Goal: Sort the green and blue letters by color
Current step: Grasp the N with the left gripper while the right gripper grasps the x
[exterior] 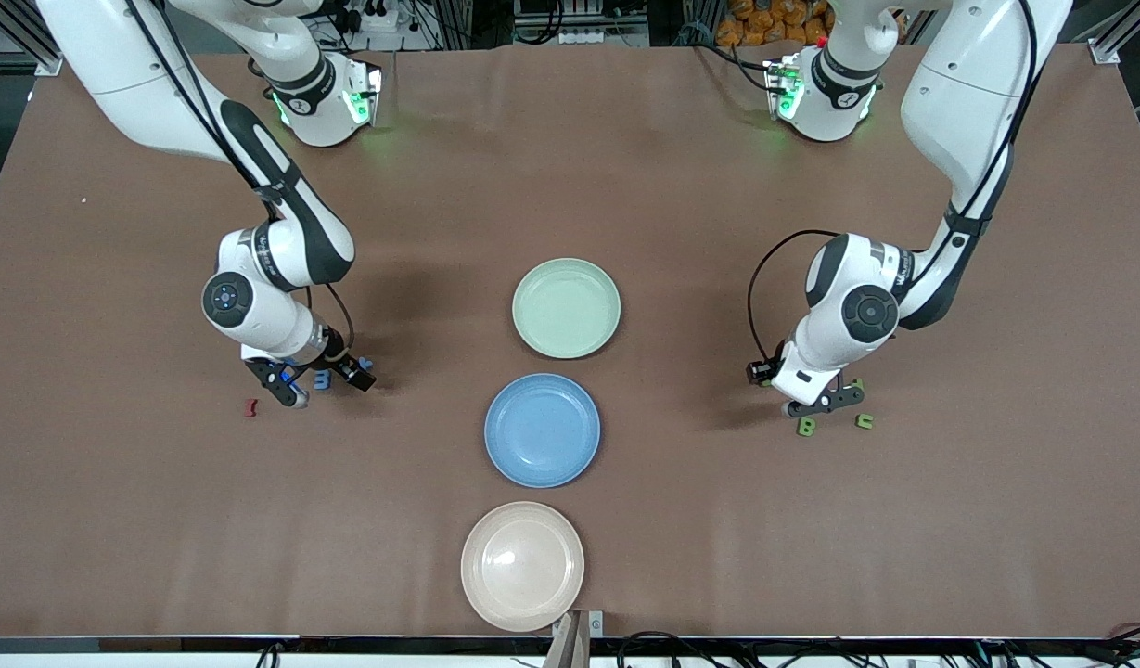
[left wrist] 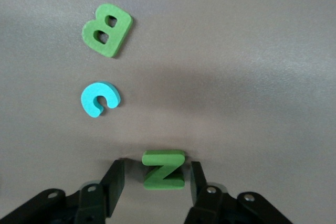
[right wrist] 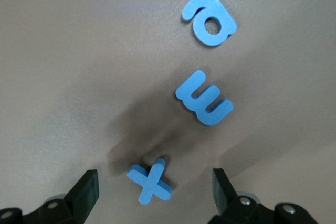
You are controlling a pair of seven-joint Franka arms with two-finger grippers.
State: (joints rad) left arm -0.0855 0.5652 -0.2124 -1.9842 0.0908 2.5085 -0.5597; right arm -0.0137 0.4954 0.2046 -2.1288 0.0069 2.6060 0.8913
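Plainly, brown table [exterior: 625, 139] bears three plates [exterior: 566, 308]

The foam letters read as green B [left wrist: 107, 30], a C [left wrist: 100, 99], green Z [left wrist: 164, 169], blue a [right wrist: 210, 20], E [right wrist: 204, 97], X [right wrist: 149, 180].

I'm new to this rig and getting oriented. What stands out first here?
Three plates line the table's middle: green, blue, beige. The left hand is low, open around a green Z, beside a B and C. The right hand is open around a blue X.
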